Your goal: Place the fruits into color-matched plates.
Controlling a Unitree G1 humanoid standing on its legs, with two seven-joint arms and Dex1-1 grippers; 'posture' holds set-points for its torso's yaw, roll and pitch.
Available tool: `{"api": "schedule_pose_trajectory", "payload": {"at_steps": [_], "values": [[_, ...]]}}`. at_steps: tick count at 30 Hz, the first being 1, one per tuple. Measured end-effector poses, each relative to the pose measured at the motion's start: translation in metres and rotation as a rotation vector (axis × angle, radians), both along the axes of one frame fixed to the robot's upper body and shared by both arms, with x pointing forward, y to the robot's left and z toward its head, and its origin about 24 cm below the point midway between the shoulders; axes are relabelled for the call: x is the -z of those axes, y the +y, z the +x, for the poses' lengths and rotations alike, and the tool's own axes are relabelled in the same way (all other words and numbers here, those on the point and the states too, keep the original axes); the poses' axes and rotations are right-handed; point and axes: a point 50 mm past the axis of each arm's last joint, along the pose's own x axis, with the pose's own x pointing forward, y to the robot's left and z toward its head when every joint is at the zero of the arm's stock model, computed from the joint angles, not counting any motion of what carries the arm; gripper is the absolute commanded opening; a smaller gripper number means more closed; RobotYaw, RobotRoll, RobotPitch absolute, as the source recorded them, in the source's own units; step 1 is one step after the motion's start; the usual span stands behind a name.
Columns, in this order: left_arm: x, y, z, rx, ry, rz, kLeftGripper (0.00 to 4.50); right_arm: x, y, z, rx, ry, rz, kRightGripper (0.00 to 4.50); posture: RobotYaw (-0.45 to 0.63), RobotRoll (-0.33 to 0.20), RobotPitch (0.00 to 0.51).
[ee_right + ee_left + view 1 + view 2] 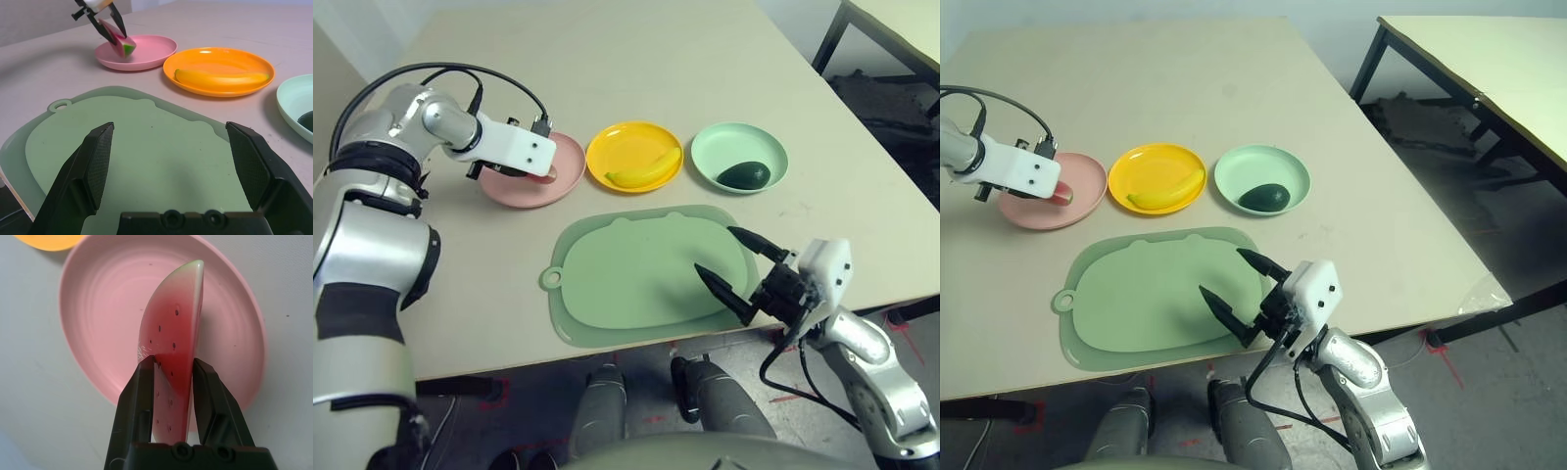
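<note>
Nearest us: our right gripper [736,266], fingers spread wide, holding nothing, hovering over near right corner of cutting mat [626,279], pointing across it roughly level. Beyond mat, left to right: pink plate [566,178], yellow plate [607,147], mint green plate [715,147]. Our left gripper [171,377] angled steeply down above pink plate, fingers clamped on watermelon wedge [171,328], red flesh, dark seeds, green rind. Curved yellow banana [644,171] lies in yellow plate; dark green avocado [744,175] in mint green plate.

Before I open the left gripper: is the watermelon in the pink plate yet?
Not released: the left gripper is shut on the watermelon wedge over the pink plate; contact unclear.
</note>
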Motion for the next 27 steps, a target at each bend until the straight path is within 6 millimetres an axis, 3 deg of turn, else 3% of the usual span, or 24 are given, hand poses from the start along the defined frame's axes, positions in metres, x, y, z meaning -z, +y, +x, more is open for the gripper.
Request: {"api": "schedule_pose_trajectory", "payload": {"at_steps": [6, 7, 16, 17, 23, 27], "values": [[0.006, -0.002, 0.003, 0.011, -0.039, 0.006, 1.12, -0.001, -0.001, -0.003, -0.003, 0.002, -0.012, 4.50, -0.13, 0.000, 0.165], [0.006, -0.002, 0.003, 0.012, -0.048, 0.010, 1.29, -0.001, -0.002, -0.003, -0.002, 0.001, -0.016, 4.50, -0.13, 0.000, 0.165], [0.000, -0.004, 0.006, 0.023, -0.103, 0.029, 4.29, -0.002, -0.004, -0.003, 0.006, 0.000, -0.018, 4.50, -0.12, 0.000, 0.162], [-0.003, -0.005, 0.006, 0.027, -0.111, 0.030, 4.47, -0.002, -0.004, -0.003, 0.005, -0.001, -0.018, 4.50, -0.12, 0.000, 0.160], [-0.013, -0.007, 0.006, 0.049, -0.135, 0.022, 4.47, -0.004, -0.003, -0.001, -0.007, -0.013, -0.017, 4.50, -0.11, 0.000, 0.156], [-0.025, -0.004, 0.003, 0.037, -0.143, -0.078, 4.47, -0.001, -0.011, 0.009, 0.031, -0.002, -0.022, 4.50, -0.10, 0.000, 0.159]]}}
